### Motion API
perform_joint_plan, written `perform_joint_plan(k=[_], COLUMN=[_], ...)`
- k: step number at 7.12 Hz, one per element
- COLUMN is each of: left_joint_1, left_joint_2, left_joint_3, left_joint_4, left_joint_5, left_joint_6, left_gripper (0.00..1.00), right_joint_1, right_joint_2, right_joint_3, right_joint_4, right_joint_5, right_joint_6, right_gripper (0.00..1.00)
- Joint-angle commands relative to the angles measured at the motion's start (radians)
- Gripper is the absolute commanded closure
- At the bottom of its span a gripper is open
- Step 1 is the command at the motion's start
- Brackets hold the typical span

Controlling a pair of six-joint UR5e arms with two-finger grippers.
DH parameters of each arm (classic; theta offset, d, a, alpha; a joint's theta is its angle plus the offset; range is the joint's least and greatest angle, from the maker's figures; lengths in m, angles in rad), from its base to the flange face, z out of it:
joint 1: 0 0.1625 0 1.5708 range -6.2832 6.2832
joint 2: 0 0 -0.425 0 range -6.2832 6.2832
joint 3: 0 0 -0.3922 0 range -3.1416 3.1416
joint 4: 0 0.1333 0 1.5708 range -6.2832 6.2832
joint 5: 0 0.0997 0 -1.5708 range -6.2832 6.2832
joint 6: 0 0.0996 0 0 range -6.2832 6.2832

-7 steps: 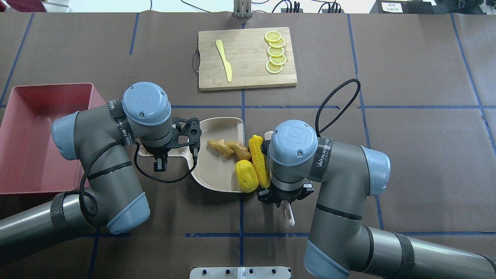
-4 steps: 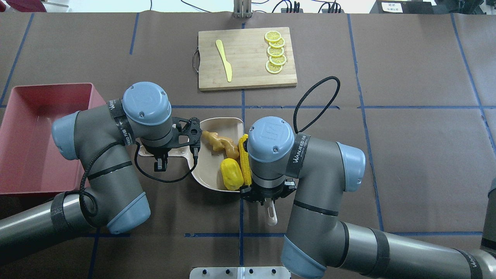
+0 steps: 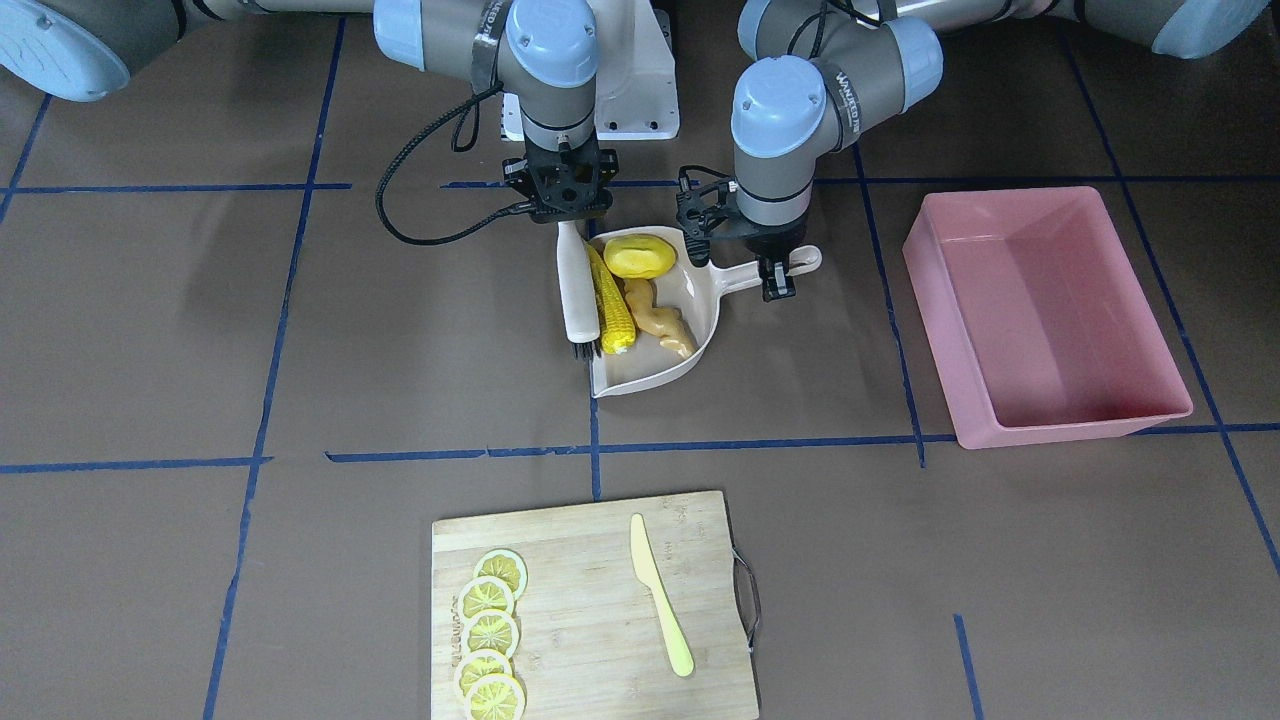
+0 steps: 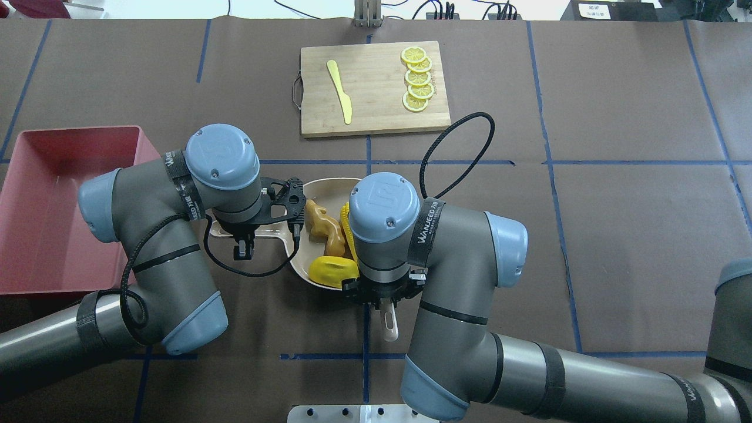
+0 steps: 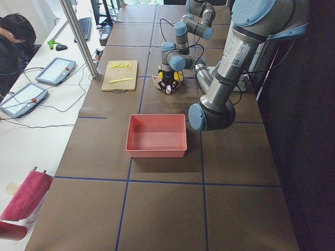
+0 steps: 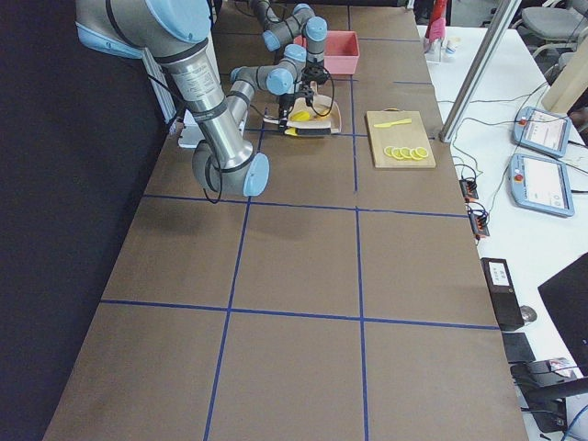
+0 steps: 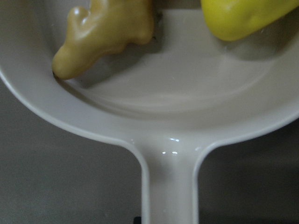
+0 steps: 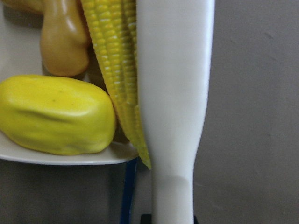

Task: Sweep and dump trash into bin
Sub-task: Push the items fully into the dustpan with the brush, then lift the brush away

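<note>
The beige dustpan (image 3: 650, 375) lies on the table with its mouth towards my right arm. My left gripper (image 3: 774, 268) is shut on the dustpan handle (image 7: 170, 186). My right gripper (image 3: 562, 215) is shut on the white brush (image 3: 574, 295), which lies along the pan's mouth. The corn cob (image 3: 612, 310) lies against the brush (image 8: 175, 93). The yellow oval piece (image 3: 640, 256) and the ginger root (image 3: 662, 325) are inside the pan. The pink bin (image 3: 1075, 425) stands empty beyond my left arm, also seen in the overhead view (image 4: 76, 130).
A wooden cutting board (image 4: 376, 117) at the far middle holds several lemon slices (image 4: 417, 79) and a pale yellow knife (image 4: 341, 91). Brown paper with blue tape lines covers the table. A black cable (image 4: 458, 147) loops off my right wrist.
My right arm has swept the brush to the left. The corn and the yellow piece slid into the dustpan and the ginger moved deeper. My left arm has not moved.
</note>
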Motion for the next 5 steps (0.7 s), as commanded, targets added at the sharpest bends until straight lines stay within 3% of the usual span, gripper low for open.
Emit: perform_joint_plan(k=[1,5], left_joint_1=[0.0,0.002], left_joint_2=[0.001,0.007], left_joint_3=[0.0,0.0], left_joint_4=[0.0,-0.037], left_joint_5=[0.0,-0.006], left_joint_6=[0.0,0.0], left_gripper=[1.0,1.0], right_joint_1=[-0.01,-0.009], right_joint_2=[0.024,0.045], right_joint_3=[-0.059,-0.067], right_joint_4=[0.041,0.063], right_joint_5=[-0.003,0.002], right_joint_6=[0.006,0.032], right_gripper=[1.0,1.0])
